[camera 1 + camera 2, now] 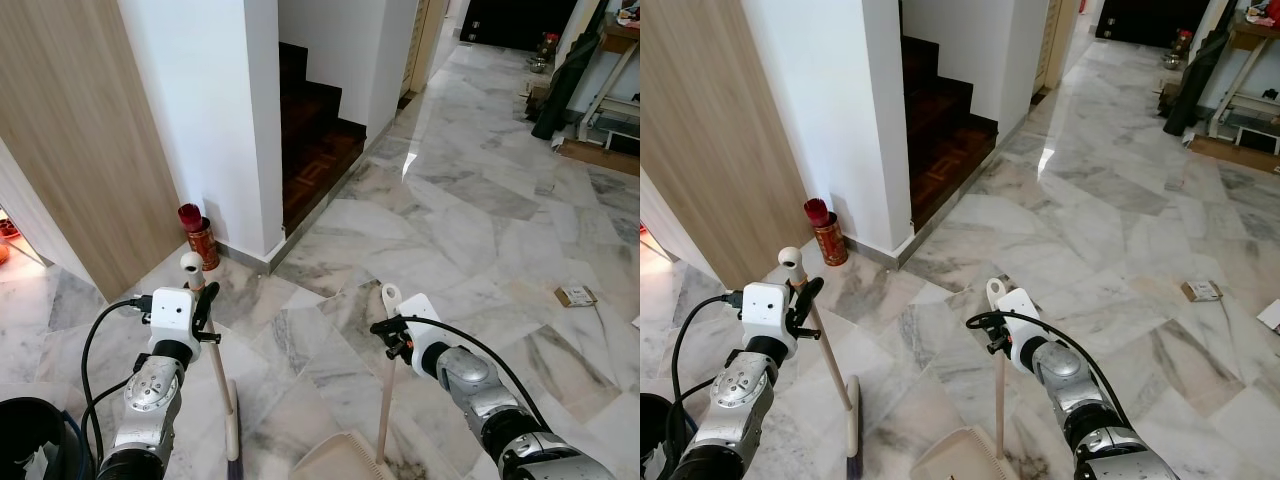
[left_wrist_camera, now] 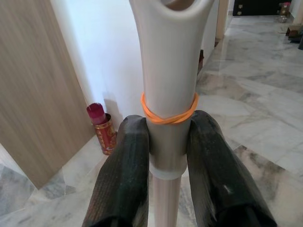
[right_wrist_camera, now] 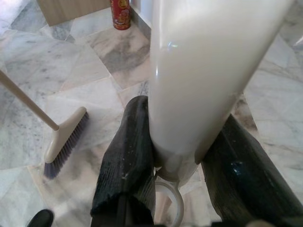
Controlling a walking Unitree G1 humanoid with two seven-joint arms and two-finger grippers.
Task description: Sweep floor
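Observation:
A broom with a pale wooden handle (image 1: 216, 360) and a white end cap (image 2: 169, 71) stands slanted on the marble floor, its brush head (image 3: 64, 142) down by my feet. My left gripper (image 1: 205, 305) is shut on the handle just under the cap, below an orange rubber band (image 2: 169, 113). A cream dustpan (image 1: 338, 460) rests on the floor at the bottom middle. Its long upright handle (image 1: 386, 395) is held near the top by my right gripper (image 1: 392, 335), whose fingers (image 3: 130, 156) are shut on it.
A red tin (image 1: 202, 240) stands at the foot of the white wall corner (image 1: 225, 120). Dark wooden stairs (image 1: 315, 130) rise behind it. A small cardboard box (image 1: 575, 295) lies on the floor at right. Furniture and a dark bag (image 1: 565, 80) stand far right. A black bin (image 1: 25, 435) is bottom left.

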